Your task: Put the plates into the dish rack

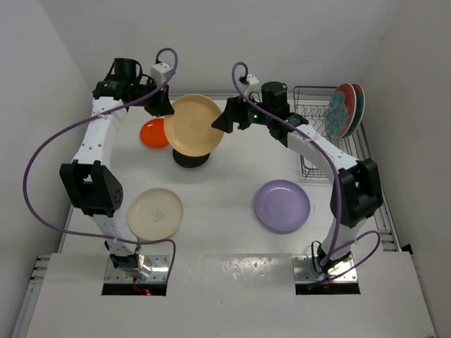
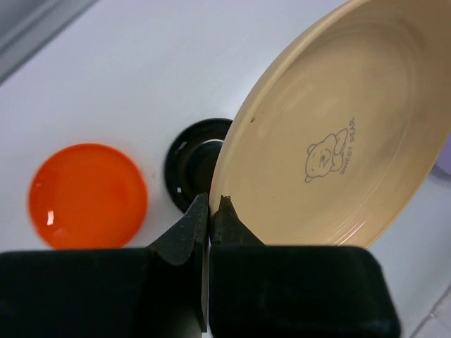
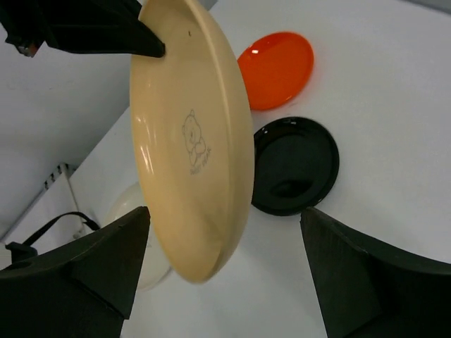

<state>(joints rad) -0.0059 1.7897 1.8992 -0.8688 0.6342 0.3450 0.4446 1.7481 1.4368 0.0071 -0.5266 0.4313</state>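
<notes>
You are looking down on a white table point(image 1: 225, 176) closed in by pale walls on the left, at the back and on the right. The dish rack point(image 1: 310, 90) sits in the far right corner, close along the right wall. Two red plates with teal flowers point(image 1: 344, 109) stand on edge at its far right end.

A strip of bare tabletop runs down the middle. The cream plate point(image 1: 155, 213) lies flat at the near left beside the left arm, and the lavender plate point(image 1: 282, 205) lies flat at the near right. Both are well apart from the other plates. At the far left, the small orange plate point(image 2: 88, 196) lies flat, with the small black plate point(image 3: 296, 165) just beside it.

The tan-yellow plate point(image 2: 331, 134) is off the table, tipped steeply towards its edge and hanging above the black plate. It is glossy and shallow with a raised rim. A small line drawing of a bear with a few printed letters marks its centre.

The left gripper point(image 2: 213, 211) pinches this plate at the rim, its two dark fingers pressed narrowly together on the edge. The right gripper point(image 3: 225, 211) faces the plate from the other side with its fingers spread wide. The plate's opposite edge sits in the gap between them. You cannot tell whether either finger touches it.
</notes>
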